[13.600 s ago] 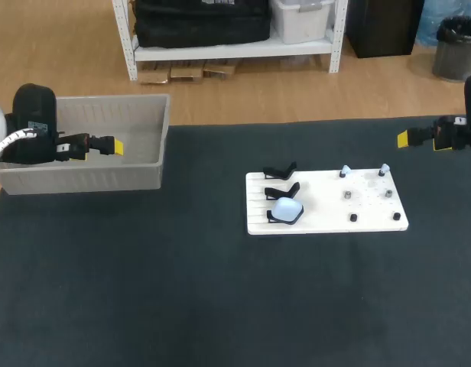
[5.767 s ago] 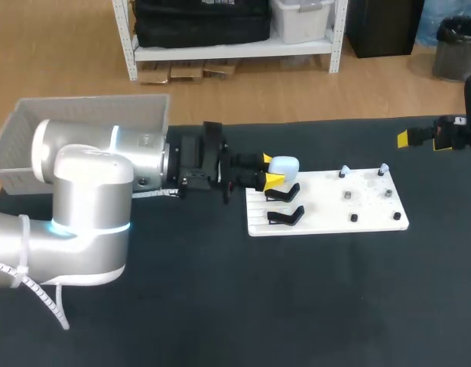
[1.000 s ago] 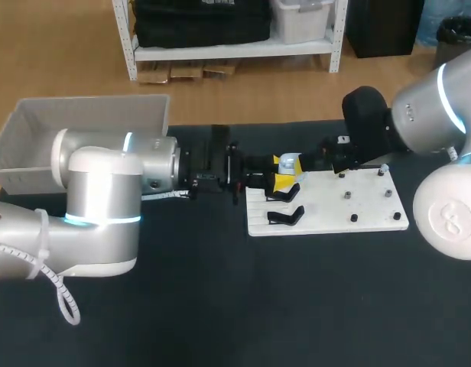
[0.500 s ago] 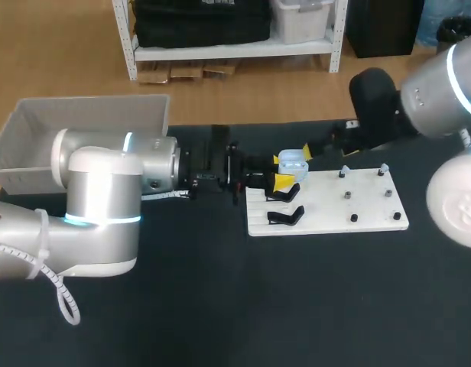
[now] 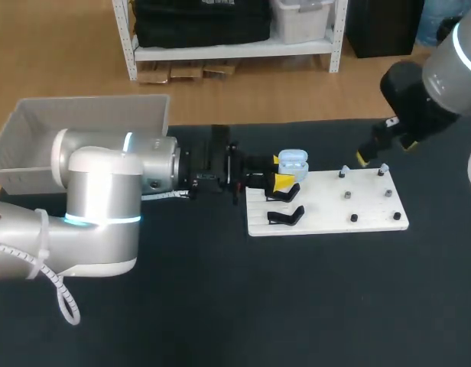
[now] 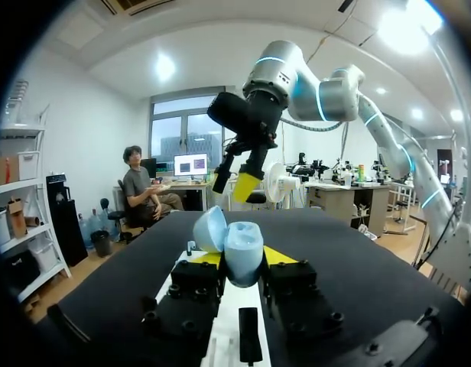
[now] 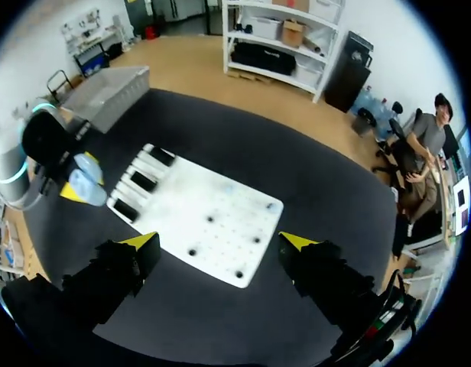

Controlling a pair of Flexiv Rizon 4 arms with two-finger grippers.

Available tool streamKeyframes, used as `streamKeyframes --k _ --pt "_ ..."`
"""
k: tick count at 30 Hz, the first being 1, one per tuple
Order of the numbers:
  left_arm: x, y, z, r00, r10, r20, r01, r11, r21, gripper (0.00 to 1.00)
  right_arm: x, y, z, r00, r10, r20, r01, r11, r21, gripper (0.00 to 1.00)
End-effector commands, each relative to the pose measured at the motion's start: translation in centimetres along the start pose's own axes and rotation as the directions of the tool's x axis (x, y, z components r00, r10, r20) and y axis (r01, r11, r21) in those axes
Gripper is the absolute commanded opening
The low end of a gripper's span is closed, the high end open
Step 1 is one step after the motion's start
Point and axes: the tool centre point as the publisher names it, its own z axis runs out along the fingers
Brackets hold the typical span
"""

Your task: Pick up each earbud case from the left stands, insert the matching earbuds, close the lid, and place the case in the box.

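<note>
I recorded the left gripper [image 5: 280,172] closed on the light-blue earbud case [image 5: 293,161], with 1 yellow-tipped finger against each side and the gap between them no wider than the case body. The lid [image 6: 208,229] stood open, tipped back from the body. The case was held above the left end of the white board [image 5: 327,208], over the black stands [image 7: 142,181]. The right wrist view showed 3 stands lined up along that end. The left arm [image 5: 105,202] lay low across the table [image 5: 220,306] from the left side, filling the strip between the grey box [image 5: 82,180] and the board. The box sat at the far left corner, well apart from the board. The right gripper [image 7: 219,241] hung high over the board with its 2 fingers spread wide and nothing between them. In the head view its yellow tip showed near the board's far edge, between the 2 pale earbuds [image 5: 343,171] standing on pegs there, and well apart from the case. A broad band of black tabletop ran from the board's near edge to the table's near edge. A narrower band ran from its far edge to the table's far edge.
</note>
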Motion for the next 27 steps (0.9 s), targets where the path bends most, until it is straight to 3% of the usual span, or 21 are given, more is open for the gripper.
streamKeyframes --k 1,13,22,27 --pt "0.1 0.0 0.0 1.0 0.003 0.004 -0.002 1.0 -0.003 0.0 -0.5 -0.7 0.9 0.998 0.004 -0.061 0.004 0.992 0.125 1.0" --pt "0.1 0.0 0.0 1.0 0.003 0.004 -0.002 1.0 -0.003 0.0 -0.1 -3.3 5.6 0.979 -0.046 -0.201 0.059 0.997 0.057 1.0" --pt "0.1 0.0 0.0 1.0 0.003 0.004 -0.002 1.0 -0.003 0.0 -0.3 -4.7 7.9 0.974 -0.059 -0.22 0.069 0.997 0.038 0.99" --pt "0.1 0.0 0.0 1.0 0.003 0.004 -0.002 1.0 -0.003 0.0 -0.2 -5.5 8.7 0.973 -0.059 -0.224 0.071 0.996 0.046 0.93"
